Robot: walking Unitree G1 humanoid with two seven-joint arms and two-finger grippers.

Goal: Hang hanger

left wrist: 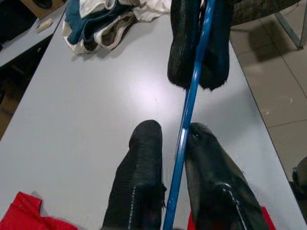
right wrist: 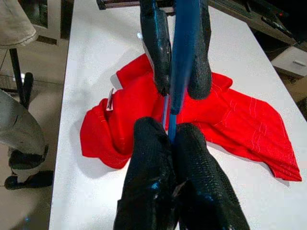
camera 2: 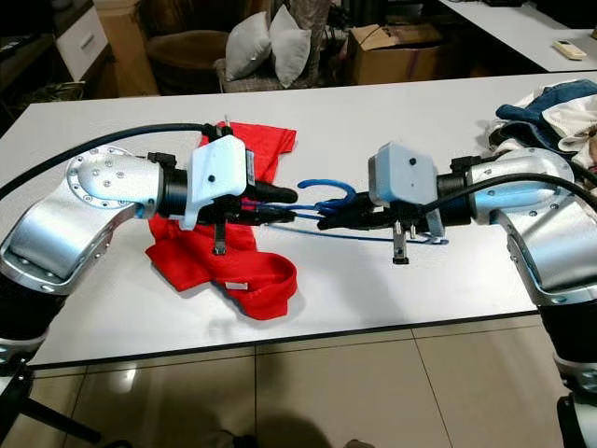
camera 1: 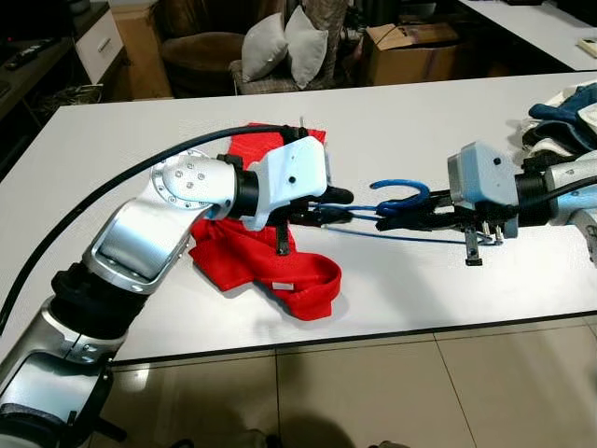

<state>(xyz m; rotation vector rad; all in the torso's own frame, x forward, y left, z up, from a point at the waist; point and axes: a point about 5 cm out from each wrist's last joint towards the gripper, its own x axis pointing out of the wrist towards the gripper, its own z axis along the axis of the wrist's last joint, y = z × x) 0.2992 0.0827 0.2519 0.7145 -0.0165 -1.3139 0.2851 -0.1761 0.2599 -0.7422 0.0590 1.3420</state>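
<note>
Only the right jaws pinch the thin blue wire hanger [camera 2: 326, 207], left gripper [camera 2: 280, 207] and right gripper [camera 2: 340, 220] facing, its bar spanning between them.

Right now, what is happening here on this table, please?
The robot holds a blue hanger above the white table, one end in the left gripper, the other in the right gripper, only the right one closed on it. A red shirt lies crumpled beneath the left arm, not yet on the hanger.

The hanger [camera 2: 328, 203] spans between the left tool [camera 2: 280, 207] and right tool [camera 2: 328, 220], above the worktop [camera 2: 392, 112]. A garment [camera 2: 233, 261] lies below the left tool.
</note>
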